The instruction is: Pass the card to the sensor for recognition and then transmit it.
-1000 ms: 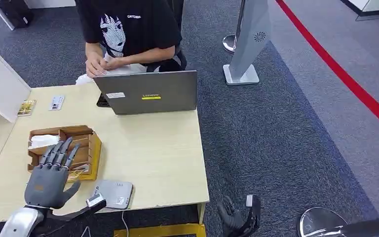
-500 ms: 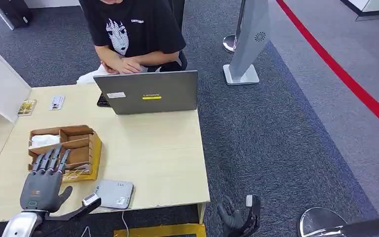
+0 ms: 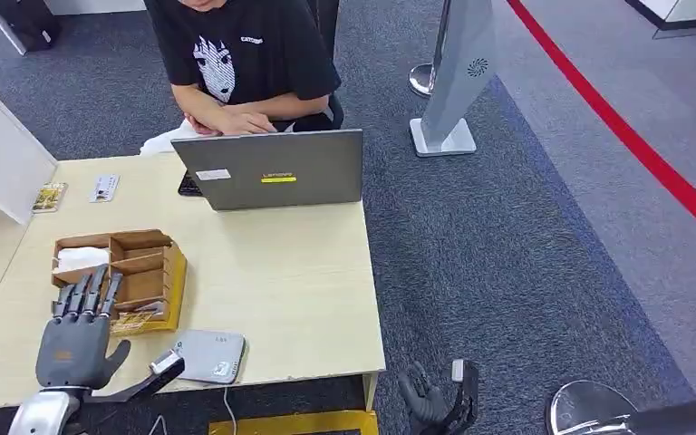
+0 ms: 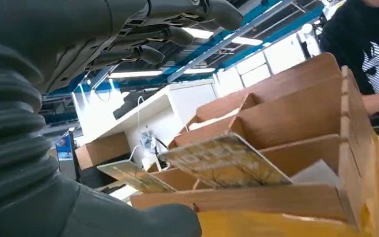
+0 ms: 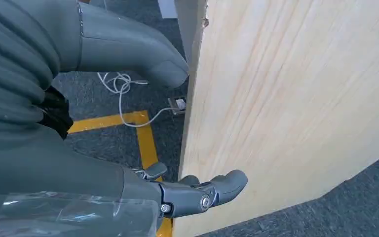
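Observation:
A wooden organizer box [image 3: 149, 272] stands on the pale table [image 3: 281, 281], and a patterned card [image 3: 136, 314] leans in its near slot. My left hand [image 3: 74, 337] hovers at the box's near left corner, fingers stretched out and apart, holding nothing. In the left wrist view the fingers [image 4: 177, 34] reach above the patterned card [image 4: 227, 160] and the box [image 4: 296, 113], apart from both. The grey card sensor [image 3: 208, 355] lies flat near the table's front edge, right of my left hand. My right hand [image 3: 435, 399] hangs low beside the table's right front corner, empty.
A person [image 3: 236, 54] sits behind a grey laptop [image 3: 272, 170] at the far edge. A white box [image 3: 0, 154] and two loose cards [image 3: 50, 197] lie far left. A grey sign stand [image 3: 458, 82] is on the carpet. The table's side panel [image 5: 301, 98] is close to my right hand [image 5: 79, 148].
My left hand has drawn back from over the box toward the near table edge and to the left. The person's hands shifted behind the laptop. The right hand has not moved.

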Controlling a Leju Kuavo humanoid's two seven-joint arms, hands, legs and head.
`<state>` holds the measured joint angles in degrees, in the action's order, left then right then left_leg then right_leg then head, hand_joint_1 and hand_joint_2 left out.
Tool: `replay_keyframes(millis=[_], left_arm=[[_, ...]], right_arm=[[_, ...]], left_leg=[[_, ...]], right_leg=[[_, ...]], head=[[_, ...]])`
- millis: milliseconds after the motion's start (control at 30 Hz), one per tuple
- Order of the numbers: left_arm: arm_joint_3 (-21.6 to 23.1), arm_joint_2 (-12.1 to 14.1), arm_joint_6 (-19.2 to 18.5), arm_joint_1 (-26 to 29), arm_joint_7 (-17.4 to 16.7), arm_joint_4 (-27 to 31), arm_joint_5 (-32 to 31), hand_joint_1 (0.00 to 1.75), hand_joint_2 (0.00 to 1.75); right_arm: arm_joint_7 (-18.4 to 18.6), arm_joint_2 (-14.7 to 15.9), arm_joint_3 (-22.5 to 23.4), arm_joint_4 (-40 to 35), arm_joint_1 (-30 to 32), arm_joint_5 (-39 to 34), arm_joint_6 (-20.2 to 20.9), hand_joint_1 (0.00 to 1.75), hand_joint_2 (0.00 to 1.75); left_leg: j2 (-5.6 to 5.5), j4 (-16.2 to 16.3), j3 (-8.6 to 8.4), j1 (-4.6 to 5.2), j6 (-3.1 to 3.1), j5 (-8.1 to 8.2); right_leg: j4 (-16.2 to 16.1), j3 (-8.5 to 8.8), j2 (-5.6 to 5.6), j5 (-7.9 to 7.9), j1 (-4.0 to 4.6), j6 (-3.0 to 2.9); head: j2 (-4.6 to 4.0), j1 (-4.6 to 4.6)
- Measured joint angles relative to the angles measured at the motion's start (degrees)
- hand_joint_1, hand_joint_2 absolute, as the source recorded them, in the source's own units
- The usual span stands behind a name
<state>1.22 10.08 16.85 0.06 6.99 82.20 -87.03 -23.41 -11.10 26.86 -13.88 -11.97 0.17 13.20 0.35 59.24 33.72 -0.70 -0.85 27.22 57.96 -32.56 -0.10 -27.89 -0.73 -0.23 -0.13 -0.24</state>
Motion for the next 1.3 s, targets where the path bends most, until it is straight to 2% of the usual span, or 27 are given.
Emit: replay_keyframes(millis=[200,367,400,867,933,1000,1167,1300], left_arm=[[-0.02,-0.79,0.07,-0.87,0.11,-2.27,-1.09,0.00,1.75],[0.00,-1.64,2.12,-2.39,-0.22,-4.52,-2.54,0.00,1.75],[0.00,-1.81,2.45,-2.64,-0.22,-4.85,-2.60,1.75,1.75],[0.00,-2.64,3.26,-3.13,-0.02,-5.97,-2.60,1.75,1.75],[0.00,-2.62,4.26,-3.08,0.46,-5.84,-2.19,1.75,1.75],[0.00,-2.60,4.52,-2.85,0.87,-4.54,-1.66,1.75,1.75],[0.00,-2.18,2.38,-2.57,1.11,1.78,-1.14,1.75,1.75],[0.00,-2.05,2.29,-2.47,1.11,4.15,-1.11,1.75,1.75]], right_arm=[[0.04,0.00,0.00,0.00,0.00,0.42,-0.02,0.00,1.75],[0.09,-0.02,0.00,0.00,-0.01,1.03,-0.02,0.00,1.75],[0.09,-0.02,0.00,0.00,-0.01,1.05,-0.02,0.00,1.75],[-0.02,-0.04,0.00,0.00,0.05,1.20,0.00,0.00,1.75],[-0.02,-0.04,0.00,0.00,0.06,1.22,0.02,0.00,1.75],[-0.02,-0.04,0.02,0.00,0.10,1.27,0.02,0.00,1.75],[-0.02,-0.02,0.07,0.00,0.13,1.62,0.02,0.00,1.75],[-0.02,-0.02,0.11,0.00,0.14,1.64,0.02,0.00,1.75]], left_leg=[[-0.01,0.01,-0.01,0.00,0.00,0.00],[-0.01,0.01,0.00,0.00,0.00,0.00],[-0.01,0.01,-0.01,0.00,0.00,0.00],[-0.01,0.00,0.00,0.00,0.00,0.00],[-0.01,0.00,0.00,0.00,0.00,0.00],[-0.01,0.01,0.00,0.00,0.00,0.00],[-0.01,0.00,0.00,0.00,0.00,0.00],[-0.01,0.00,0.00,0.00,0.00,0.00]], right_leg=[[0.00,0.00,-0.01,0.00,0.00,0.00],[0.00,0.00,-0.01,0.00,0.00,0.00],[0.00,0.00,-0.01,0.00,0.00,0.00],[0.00,0.00,-0.01,0.00,0.00,0.00],[0.00,0.00,-0.01,0.00,0.00,0.00],[0.00,0.00,-0.01,0.00,0.00,0.00],[0.00,0.00,-0.01,0.00,0.00,0.00],[0.00,0.00,-0.01,0.00,0.00,0.00]], head=[[0.00,-0.02],[0.00,0.00],[0.00,-0.02],[0.00,-0.02],[0.00,-0.02],[0.00,0.00],[0.00,0.00],[0.00,-0.02]])
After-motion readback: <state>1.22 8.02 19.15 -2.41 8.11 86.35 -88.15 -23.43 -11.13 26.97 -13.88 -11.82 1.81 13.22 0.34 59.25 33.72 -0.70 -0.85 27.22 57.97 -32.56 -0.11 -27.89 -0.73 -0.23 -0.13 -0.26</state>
